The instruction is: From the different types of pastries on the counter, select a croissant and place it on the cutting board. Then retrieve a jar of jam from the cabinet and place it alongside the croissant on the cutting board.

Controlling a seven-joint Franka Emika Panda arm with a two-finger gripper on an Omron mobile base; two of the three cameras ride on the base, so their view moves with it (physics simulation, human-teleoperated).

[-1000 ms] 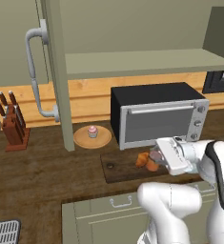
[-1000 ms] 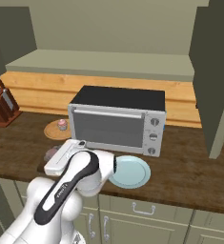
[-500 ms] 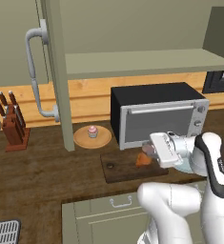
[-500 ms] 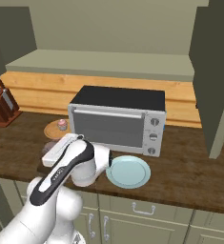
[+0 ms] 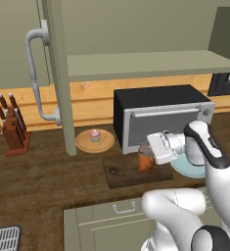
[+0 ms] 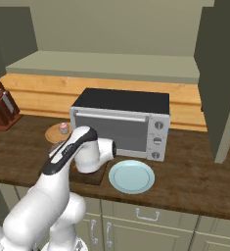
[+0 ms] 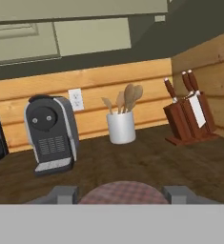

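Left base view shows my claw point(image 5: 147, 154) clamped on the jam jar point(image 5: 145, 160), a small orange-brown cylinder held just above the flat dark cutting board point(image 5: 131, 172), a little right of its middle. I cannot make out the croissant; half a second ago an orange bit showed beside the jar. Since then the arm has swung further left. A grey toaster oven point(image 5: 161, 117) stands close behind the board, and a pale blue plate point(image 6: 131, 176) lies just right. Left of the board, the wood-grain bench point(image 5: 48, 176) lies open.
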